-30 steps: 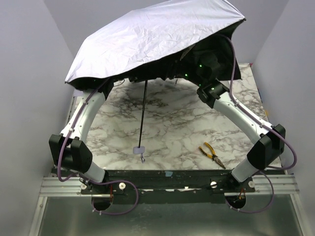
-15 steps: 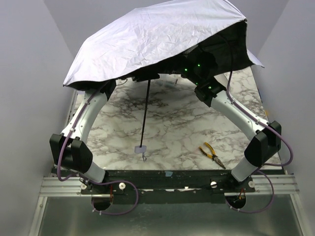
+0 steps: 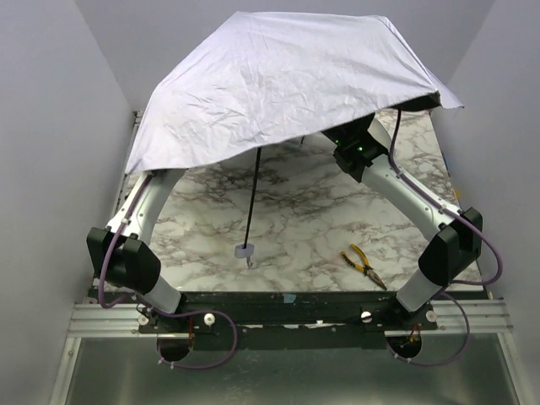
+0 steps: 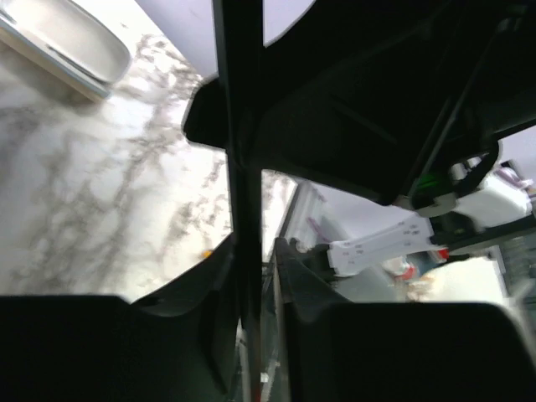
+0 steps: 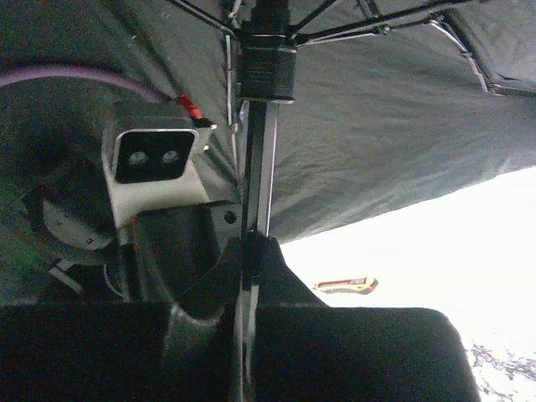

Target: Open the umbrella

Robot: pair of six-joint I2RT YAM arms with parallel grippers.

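Canopy of the umbrella (image 3: 287, 76) is spread wide, pale side up, over the far half of the marble table (image 3: 295, 228). Both arms reach in under it.

Shaft (image 3: 251, 198): its long axis runs from the hub under the canopy down and towards the near edge, ending at the small pale handle (image 3: 245, 251). Whether the handle touches the tabletop cannot be told.

Left gripper (image 4: 251, 260): narrow, fingers pinched on the shaft, which passes straight between them.

Right gripper (image 5: 249, 251): fully closed, also on the shaft. The runner (image 5: 268, 63) lies directly ahead of its fingertips, up the same axis, with a bare stretch of shaft between. Ribs fan out taut from the runner against the black underside.

Judgement: opening looks essentially done. Whether the runner has latched is not visible. Any remaining push would go along the shaft towards the hub. The right arm is lined up for that, while the left steadies the shaft.

Off-task: yellow-handled pliers (image 3: 364, 266) lie near the right arm's base. A clear box (image 4: 67, 42) sits on the table.
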